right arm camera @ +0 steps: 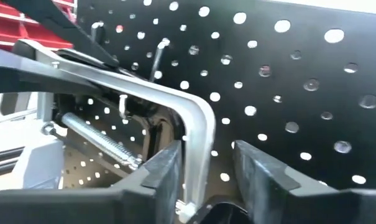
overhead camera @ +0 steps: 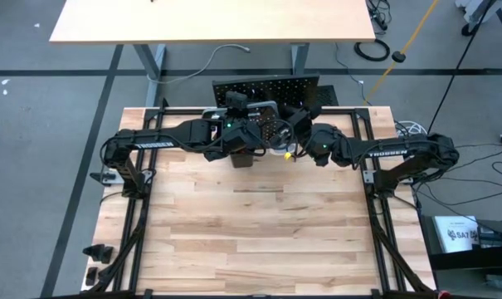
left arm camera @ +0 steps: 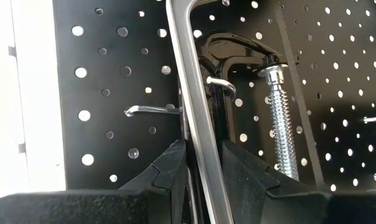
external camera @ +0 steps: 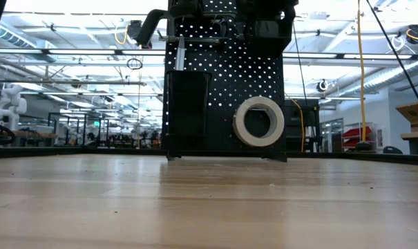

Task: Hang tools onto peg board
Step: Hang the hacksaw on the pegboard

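The black peg board (overhead camera: 267,85) stands upright at the table's far edge. Both arms meet in front of it. My left gripper (left arm camera: 203,149) is shut on the grey hacksaw's silver frame (left arm camera: 191,81), which is held close against the board. My right gripper (right arm camera: 206,152) is open, with its fingers on either side of the frame's short leg, just below the bent corner (right arm camera: 197,115). Behind the frame, a black C-clamp (left arm camera: 237,56) with a silver screw (left arm camera: 281,118) hangs by its bow from a hook. My left gripper pinches the straight bar of the hacksaw frame (left arm camera: 200,134) between its two fingers, which lie across the bar. They reach from the table's near side toward the board. The frame is lifted clear of the table; whether it rests on a hook (left arm camera: 153,110) cannot be told. My right gripper has one finger (right arm camera: 169,165) close beside the frame's short leg (right arm camera: 194,162); I cannot tell whether it touches. The other finger stands apart from it.
A white tape roll (external camera: 258,121) hangs low on the peg board (external camera: 222,69), and a black bin (external camera: 188,104) is fixed beside it. Bare silver hooks (left arm camera: 374,118) stick out of the board. The wooden tabletop (overhead camera: 251,224) stretches toward the near edge.
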Controlling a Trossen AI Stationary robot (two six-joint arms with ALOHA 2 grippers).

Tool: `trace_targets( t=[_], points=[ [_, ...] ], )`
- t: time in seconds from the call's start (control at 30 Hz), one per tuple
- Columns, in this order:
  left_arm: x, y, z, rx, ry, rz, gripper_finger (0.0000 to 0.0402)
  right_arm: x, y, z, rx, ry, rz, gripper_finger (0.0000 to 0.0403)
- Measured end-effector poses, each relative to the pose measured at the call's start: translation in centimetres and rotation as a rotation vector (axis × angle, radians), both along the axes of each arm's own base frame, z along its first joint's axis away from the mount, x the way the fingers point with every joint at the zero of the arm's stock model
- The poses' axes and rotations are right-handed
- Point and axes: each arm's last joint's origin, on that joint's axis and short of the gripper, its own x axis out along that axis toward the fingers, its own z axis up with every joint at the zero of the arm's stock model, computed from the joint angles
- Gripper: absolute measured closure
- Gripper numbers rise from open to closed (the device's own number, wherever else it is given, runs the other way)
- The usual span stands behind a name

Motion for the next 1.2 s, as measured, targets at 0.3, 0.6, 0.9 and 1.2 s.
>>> trace_targets(
  t=[0.3, 0.6, 0.9, 1.2],
  points=[
    [0.0, 0.0, 0.0, 0.000, 0.000, -0.001, 0.0303, 0.1, -0.1, -0.1, -0.002, 0.010, 0.050, 0.0297],
    [0.0, -0.3, 0.0, 0.004, 0.008, -0.012, 0.0303, 0.0, -0.7, -0.1, 0.013, -0.007, 0.041, 0.0298],
    [0.0, -0.4, 0.0, 0.004, 0.007, -0.013, 0.0303, 0.0, -1.1, -0.2, 0.021, -0.016, 0.032, 0.0319],
    [0.0, -0.5, -0.1, -0.001, 0.016, -0.022, 0.0303, 0.0, -1.3, -0.6, 0.019, 0.018, 0.001, 0.0391]
  ],
)
